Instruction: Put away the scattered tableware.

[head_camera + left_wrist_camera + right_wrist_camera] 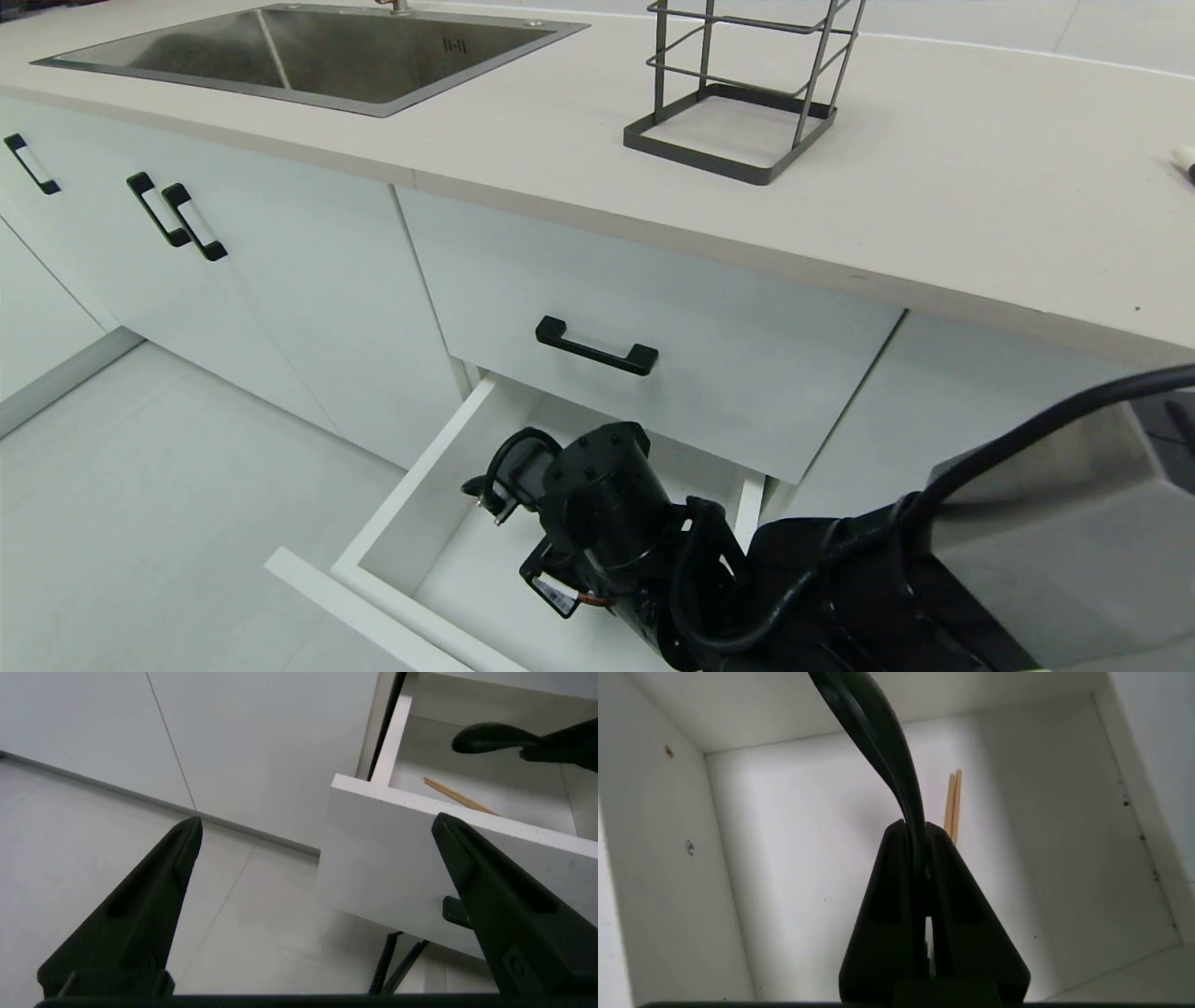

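while the right gripper (920, 854) hangs inside the open drawer (411, 476), its jaws are pinched tight on the handle of a black spoon (878, 737), which sticks out past the fingertips over the drawer's white floor. that arm goes down into the drawer at about six o'clock in the head view, below the shut upper drawer with its black handle (596, 345). a pair of wooden chopsticks (952, 803) lies flat on the drawer floor just beyond the spoon, not touching it. the left gripper (318, 826) sits outside the drawer front, jaws spread wide and holding nothing. up on the counter (934, 205), a wire rack (738, 103) stands at one o'clock and the sink (317, 51) at eleven. a small pale thing at the three o'clock edge is too cut off to name.

i'd judge the step in hand to be placing the spoon: it's inside the drawer's space but not set down. the next move calls for lowering it close to the floor, beside the chopsticks rather than across them. then the jaws should open and lift out clear of the upper drawer front.
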Robot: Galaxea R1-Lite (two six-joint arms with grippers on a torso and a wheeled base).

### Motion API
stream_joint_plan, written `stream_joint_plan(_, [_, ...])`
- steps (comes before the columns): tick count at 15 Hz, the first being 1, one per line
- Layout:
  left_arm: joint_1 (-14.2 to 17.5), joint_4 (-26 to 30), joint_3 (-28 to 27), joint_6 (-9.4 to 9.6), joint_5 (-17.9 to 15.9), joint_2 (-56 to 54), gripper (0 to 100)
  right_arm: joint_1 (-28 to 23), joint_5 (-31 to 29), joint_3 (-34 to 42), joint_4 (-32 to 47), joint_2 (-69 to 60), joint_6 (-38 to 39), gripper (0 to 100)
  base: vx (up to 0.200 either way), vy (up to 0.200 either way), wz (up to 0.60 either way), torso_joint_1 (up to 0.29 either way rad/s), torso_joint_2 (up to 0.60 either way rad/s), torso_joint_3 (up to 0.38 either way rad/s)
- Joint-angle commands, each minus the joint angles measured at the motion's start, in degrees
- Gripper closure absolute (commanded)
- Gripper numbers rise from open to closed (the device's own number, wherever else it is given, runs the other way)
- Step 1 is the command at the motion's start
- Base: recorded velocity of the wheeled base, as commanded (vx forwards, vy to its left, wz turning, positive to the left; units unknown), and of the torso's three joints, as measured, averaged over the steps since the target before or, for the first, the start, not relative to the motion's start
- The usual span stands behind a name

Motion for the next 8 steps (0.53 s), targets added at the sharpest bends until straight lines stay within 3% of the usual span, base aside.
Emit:
stream_joint_plan(1, [0.0,0.0,0.0,0.00,0.0,0.1,0,-0.1,-0.1,-0.3,0.0,2.3,0.6,100,0.000,0.000,0.00,0.000,0.00,0.000])
stream_joint_plan(3, [0.0,0.0,0.0,0.00,0.0,0.1,0,-1.0,-3.6,-0.7,0.1,3.5,1.0,100,0.000,0.000,0.00,0.000,0.00,0.000])
stream_joint_plan(8, [0.0,0.0,0.0,0.00,0.0,0.1,0,-1.4,-4.0,-0.7,0.1,5.3,1.2,100,0.000,0.000,0.00,0.000,0.00,0.000])
